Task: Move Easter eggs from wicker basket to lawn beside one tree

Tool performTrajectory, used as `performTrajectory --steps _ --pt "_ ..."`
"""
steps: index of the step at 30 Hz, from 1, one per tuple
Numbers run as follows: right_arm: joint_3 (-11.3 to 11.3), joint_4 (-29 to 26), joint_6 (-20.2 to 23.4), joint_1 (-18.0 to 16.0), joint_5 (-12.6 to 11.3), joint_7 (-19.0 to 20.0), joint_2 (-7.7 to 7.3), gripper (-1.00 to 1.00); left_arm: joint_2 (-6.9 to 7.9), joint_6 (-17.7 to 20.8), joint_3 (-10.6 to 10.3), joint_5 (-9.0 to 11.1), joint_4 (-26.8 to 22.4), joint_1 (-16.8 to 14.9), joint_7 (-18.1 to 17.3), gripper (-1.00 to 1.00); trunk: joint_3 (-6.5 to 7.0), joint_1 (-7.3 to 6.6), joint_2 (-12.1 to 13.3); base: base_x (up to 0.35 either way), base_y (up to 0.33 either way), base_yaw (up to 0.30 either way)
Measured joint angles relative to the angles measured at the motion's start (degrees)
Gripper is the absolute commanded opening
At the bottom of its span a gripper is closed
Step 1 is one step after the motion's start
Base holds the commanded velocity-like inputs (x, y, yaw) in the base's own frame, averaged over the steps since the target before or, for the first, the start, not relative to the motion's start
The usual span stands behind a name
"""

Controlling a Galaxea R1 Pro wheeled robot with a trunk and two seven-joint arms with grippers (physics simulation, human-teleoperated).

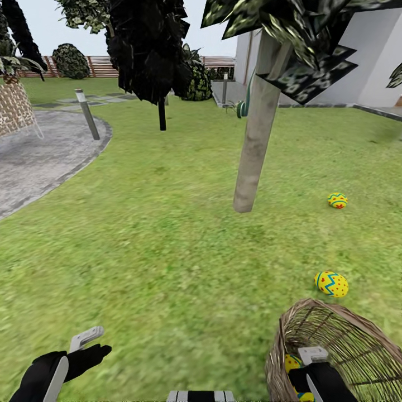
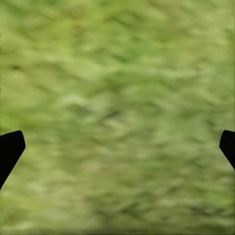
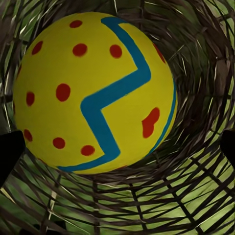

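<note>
A: On the lawn [image 1: 167,234], at the lower right of the head view, the wicker basket [image 1: 357,346] is seen tipped, its mouth turned toward the robot. One Easter egg [image 1: 291,363] is recorded inside it, partly covered by the right gripper [image 1: 314,363].

B: Confirmed from the right wrist view: the egg in the basket [image 3: 93,93] is seen large and close against the woven wall [image 3: 196,58], yellow with a blue zigzag band and red dots. The dark fingertips [image 3: 9,152] are noted at the two edges of the view, spread wide, and no contact with the egg can be made out.

A: Entered as jaws wide, nothing gripped. Remaining eggs?

B: Two are logged on the grass outside the basket. The nearer egg [image 1: 331,283] lies just beyond the basket rim. The farther egg [image 1: 337,200] lies to the right of the tree [image 1: 257,128], near the foot of its pale trunk but apart from it.

A: Left side?

B: The left gripper [image 1: 89,343] is seen at the lower left of the head view, above bare grass, well apart from the basket. In the left wrist view blurred grass [image 2: 117,117] is seen between its fingertips [image 2: 10,149], which sit at opposite edges: jaws wide, nothing between them.

A: Surroundings noted: a grey paved area [image 1: 39,156] at the left with a short post [image 1: 87,114] at its edge, and a white building wall [image 1: 368,67] at the far right.
</note>
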Motion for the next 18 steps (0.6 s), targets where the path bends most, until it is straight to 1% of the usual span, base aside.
performTrajectory --steps 4,14,18 --pt "0.21 -0.11 -0.09 0.00 0.00 0.03 0.06 1.00 0.01 -0.07 0.14 0.01 -0.18 -0.01 -0.03 1.00 -0.89 0.10 -0.05 0.000 0.000 0.000" --pt "0.23 -0.05 -0.11 0.00 0.01 0.03 0.08 1.00 -0.03 -0.11 0.03 0.16 -0.11 -0.01 -0.10 1.00 -0.89 0.10 -0.06 0.000 0.000 0.000" --pt "0.23 -0.05 -0.11 0.00 0.01 0.04 0.08 1.00 -0.03 -0.07 0.02 0.19 0.01 0.00 -0.11 1.00 -0.89 0.07 -0.06 0.187 0.000 0.000"
